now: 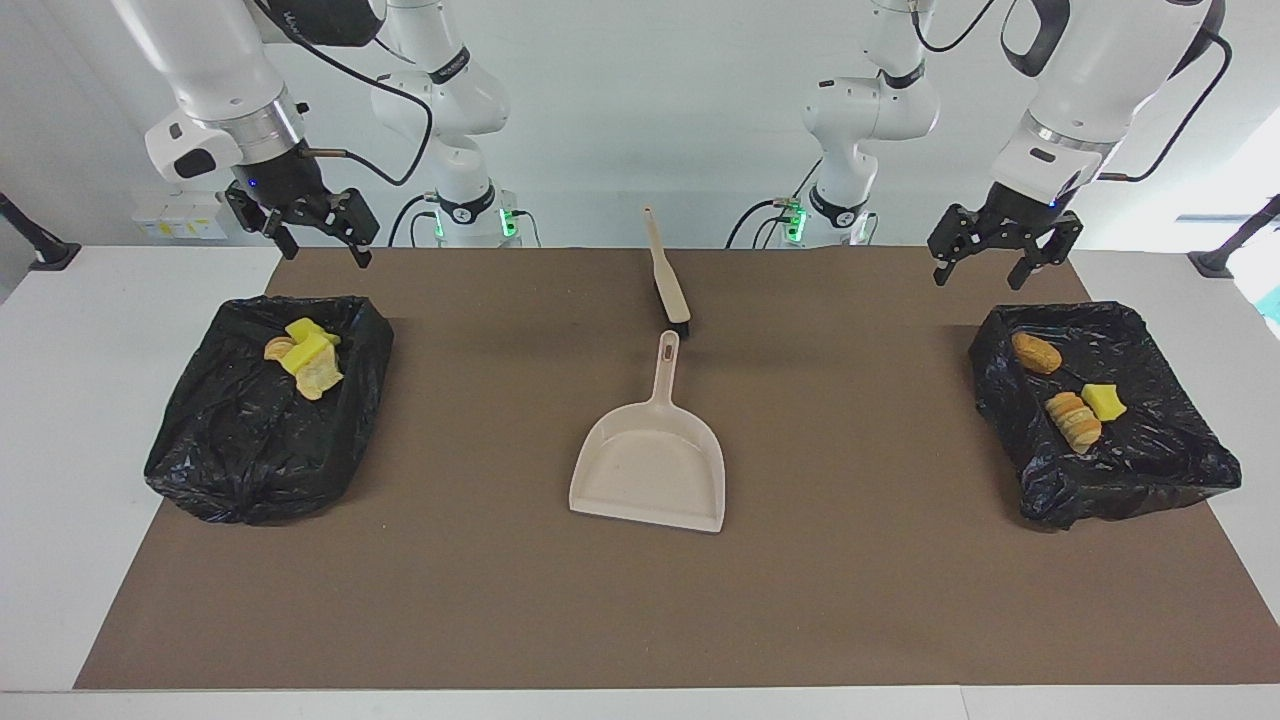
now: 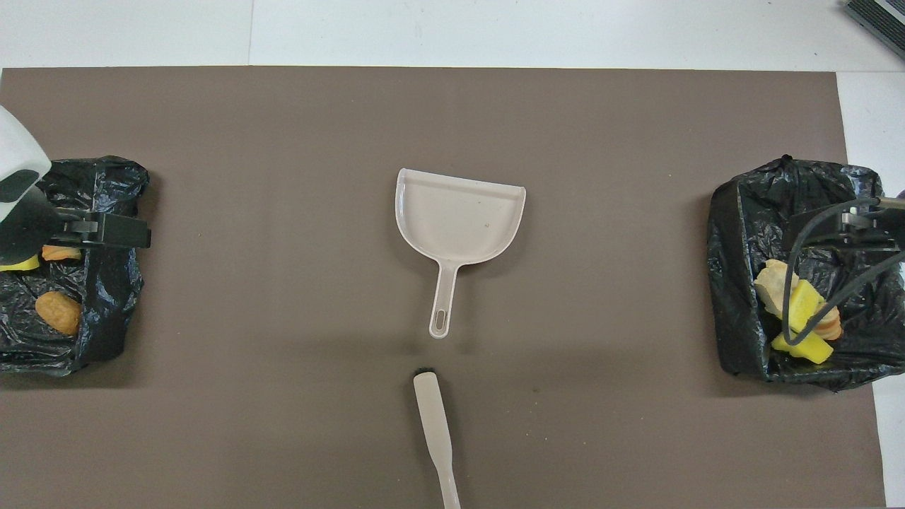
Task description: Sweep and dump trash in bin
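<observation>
Trash [image 1: 305, 358] lies in black-lined bins [image 1: 1150, 470] at each end of the table. Left gripper [image 1: 1000, 262] and right gripper [image 1: 315, 240] hang above with fingers spread, holding nothing.

The mat [image 1: 850, 560] covering the table is matt brown, smooth, paper- or felt-like. The dustpan [image 1: 650, 470] and brush [image 1: 668, 275] handle are smooth beige plastic with a faint sheen. Both bins [image 1: 265, 420] [image 1: 1105, 415] are lined with crinkled, glossy black plastic film. The yellow wedges [image 1: 1103, 400] look spongy and matt. Arm casings [image 1: 215, 70] are glossy white plastic.
</observation>
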Robot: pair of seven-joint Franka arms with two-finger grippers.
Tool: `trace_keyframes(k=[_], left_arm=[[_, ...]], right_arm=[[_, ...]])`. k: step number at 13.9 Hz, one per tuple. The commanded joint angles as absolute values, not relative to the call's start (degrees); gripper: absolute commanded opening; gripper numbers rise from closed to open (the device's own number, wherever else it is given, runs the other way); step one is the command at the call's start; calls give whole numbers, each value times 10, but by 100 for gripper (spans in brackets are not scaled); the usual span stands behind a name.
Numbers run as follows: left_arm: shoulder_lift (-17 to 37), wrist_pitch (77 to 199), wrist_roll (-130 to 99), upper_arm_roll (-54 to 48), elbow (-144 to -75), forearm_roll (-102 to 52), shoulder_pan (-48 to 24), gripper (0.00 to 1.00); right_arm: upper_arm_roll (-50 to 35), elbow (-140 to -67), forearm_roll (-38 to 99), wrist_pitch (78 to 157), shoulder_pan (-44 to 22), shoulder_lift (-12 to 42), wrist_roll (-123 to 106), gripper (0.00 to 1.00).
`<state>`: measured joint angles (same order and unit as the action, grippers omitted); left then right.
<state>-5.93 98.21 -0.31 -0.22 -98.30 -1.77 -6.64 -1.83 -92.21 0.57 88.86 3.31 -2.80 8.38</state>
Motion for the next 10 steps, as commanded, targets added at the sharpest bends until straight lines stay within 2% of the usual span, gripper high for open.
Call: trace_keyframes(k=[1,10], left_arm=[[-82,951,-3,-1,-981,-10,-62,100],[-84,863,-7,12,-904,-1,-47,100]], right_arm=[[-18,-937,13,901,34,-40,95,100],[-18,-937,13,901,34,-40,94,100]])
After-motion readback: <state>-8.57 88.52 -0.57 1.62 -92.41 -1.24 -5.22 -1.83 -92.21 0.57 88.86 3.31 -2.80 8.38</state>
